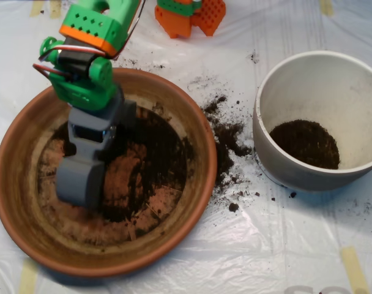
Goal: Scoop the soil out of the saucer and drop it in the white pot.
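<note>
Overhead view puts my fingers (81, 179) down inside the saucer (14, 184), low on its floor near the middle of the dish, a little toward twelve o'clock. Whether the grey shells are parted or closed I cannot tell from above; only their rounded back shows, and nothing of what may be inside them.

Most of the soil (155, 150) left in the saucer is a thin dark smear across the middle of the floor, lying at three o'clock from my fingers and just beside them, with bare clay showing through at the lower part. So the next scrape, as I judge it, runs toward three o'clock, across the dish.

Past the rim in that same direction, at three o'clock, stands the pot (296, 92), well apart from my fingers and with the saucer's right rim between us. A dark mound (305, 144) already sits in its bottom.

Between saucer and pot, spilled crumbs (226, 138) lie scattered on the plastic-covered worktop (265, 245). That tells me the risky stretch is the carry over the rim: I judge that a loosely held load would shed there again.

My scoop's long axis runs roughly twelve to six o'clock, side-on to the soil.
</note>
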